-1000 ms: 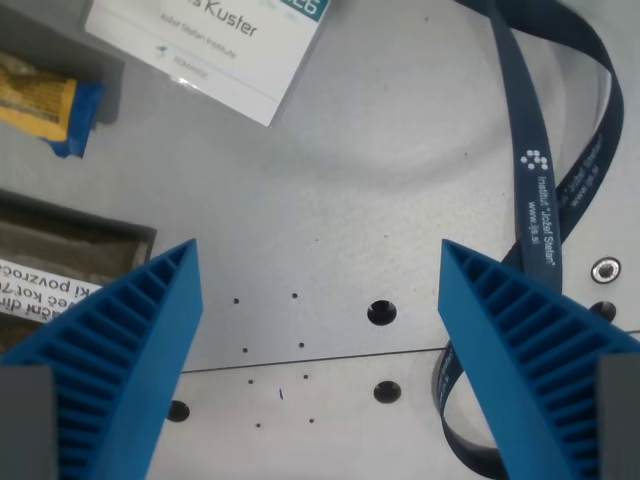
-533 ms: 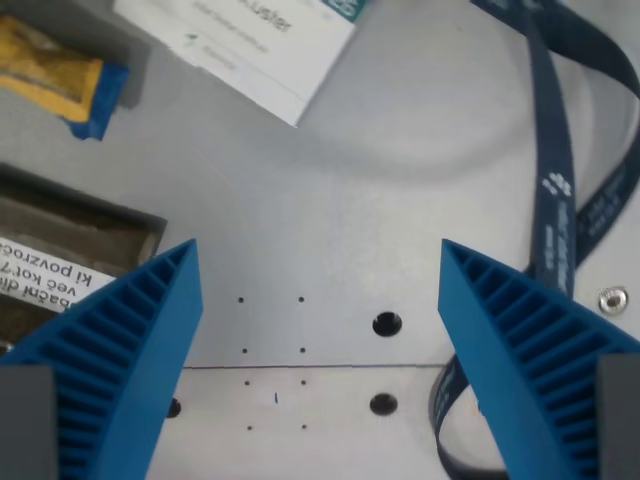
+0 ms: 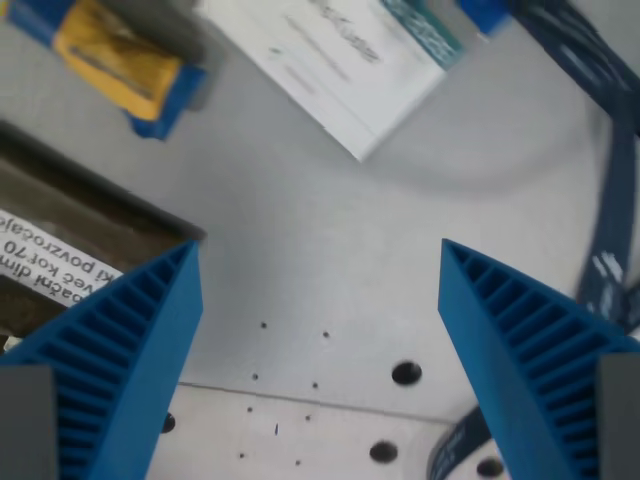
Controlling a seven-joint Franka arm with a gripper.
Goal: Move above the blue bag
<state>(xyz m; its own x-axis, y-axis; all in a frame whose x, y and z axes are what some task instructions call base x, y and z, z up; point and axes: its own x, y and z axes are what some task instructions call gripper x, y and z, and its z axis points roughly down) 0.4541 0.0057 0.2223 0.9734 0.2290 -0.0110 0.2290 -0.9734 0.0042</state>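
The blue bag [image 3: 115,62], blue with a yellow panel, lies at the top left of the wrist view, partly cut off by the frame's edge. My gripper [image 3: 320,360] is open and empty, its two blue ribbed fingers [image 3: 110,350] at the lower left and lower right. It hangs over bare grey metal table, below and to the right of the bag in the picture. The frame is blurred.
A white name badge [image 3: 355,60] lies at top centre, with a dark blue lanyard [image 3: 610,240] running down the wrist view's right. A dark packet with a printed white label [image 3: 55,265] sits at the left. The table [image 3: 320,260] has small holes and a seam.
The camera has moved: the whole scene has slid down and to the right in the picture, so the bag and badge show more fully. The fingers stay open as before.
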